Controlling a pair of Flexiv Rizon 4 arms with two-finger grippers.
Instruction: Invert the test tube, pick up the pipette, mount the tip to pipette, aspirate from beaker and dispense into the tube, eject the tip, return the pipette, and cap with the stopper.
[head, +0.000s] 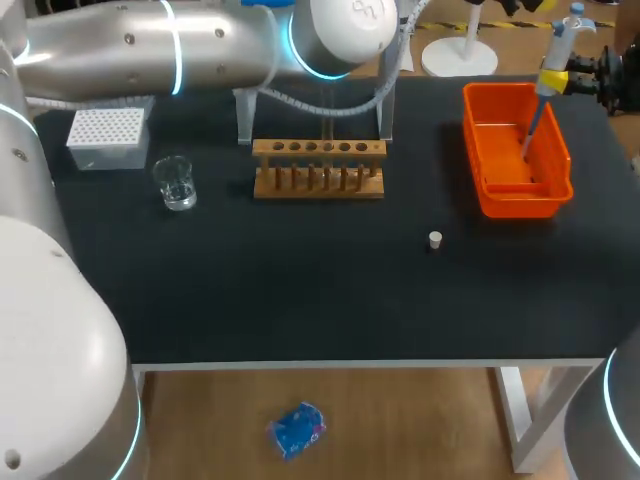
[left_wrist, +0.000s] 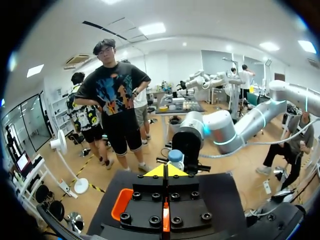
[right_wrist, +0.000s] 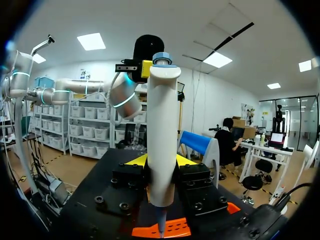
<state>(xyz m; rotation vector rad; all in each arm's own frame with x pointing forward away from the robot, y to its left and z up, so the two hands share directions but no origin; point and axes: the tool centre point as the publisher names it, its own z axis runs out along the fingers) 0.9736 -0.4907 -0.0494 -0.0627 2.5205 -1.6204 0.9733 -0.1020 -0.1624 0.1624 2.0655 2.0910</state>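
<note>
"How far along were you?"

"My right gripper (head: 553, 80) was squeezing the pipette (head: 560, 45). Its thin end pointed down into the orange bin (head: 490, 150), so I think it was tip-dropping time."

"What was left?"

"Putting the pipette back and capping. The stopper (head: 435, 239) lay on the worktop (head: 300, 280), well apart from my grippers. My left gripper (left_wrist: 166, 171) was pinched closed, holding nothing."

Upright pipette (head: 558, 42) above orange bin (head: 520, 208), stopper (head: 435, 239) on table (head: 300, 295)

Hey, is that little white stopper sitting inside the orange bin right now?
No, the stopper stands on the bare black table, in front of the orange bin and clear of it.
</note>
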